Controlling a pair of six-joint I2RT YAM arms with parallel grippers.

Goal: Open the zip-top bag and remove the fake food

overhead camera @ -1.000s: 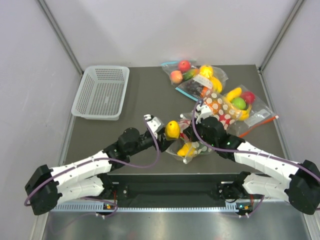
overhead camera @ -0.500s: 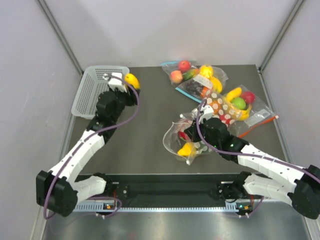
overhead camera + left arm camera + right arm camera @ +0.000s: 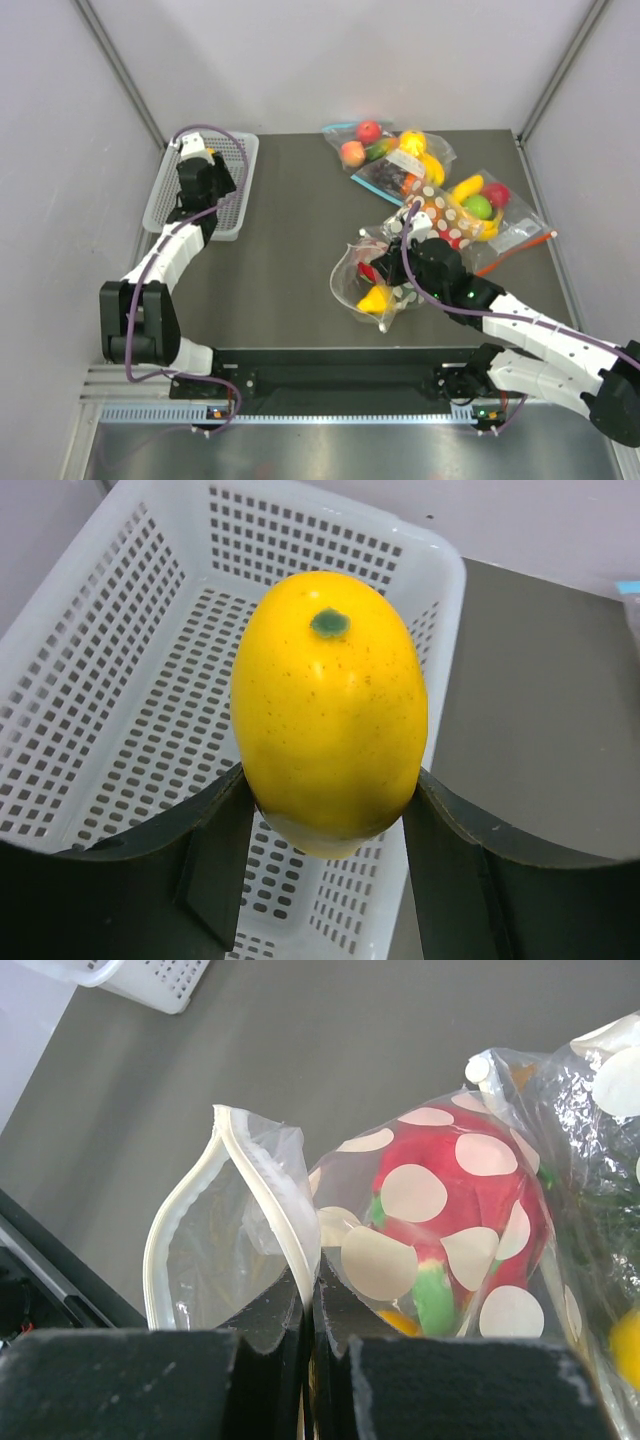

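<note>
The dotted zip-top bag [image 3: 358,280] lies near the table's front centre with its mouth open. My right gripper [image 3: 392,262] is shut on the bag's white zip rim [image 3: 262,1175], the jaws pinching it [image 3: 312,1305]. Inside the bag I see a red piece with green leaves [image 3: 450,1200] and a yellow piece [image 3: 374,299]. My left gripper [image 3: 195,162] is at the back left above the white basket [image 3: 222,195]. It is shut on a yellow fake fruit [image 3: 330,705], held over the basket's inside [image 3: 110,690].
Other bags lie at the back right: clear undotted ones with toy fruit [image 3: 372,148] [image 3: 482,205] and a dotted one showing orange [image 3: 432,208]. Grey walls enclose the table on three sides. The basket's right rim [image 3: 445,630] borders bare dark table.
My left arm has carried the yellow fruit from beside the bag to the back left, above the basket. My right gripper has kept hold of the bag's rim; the bag has shifted slightly.
</note>
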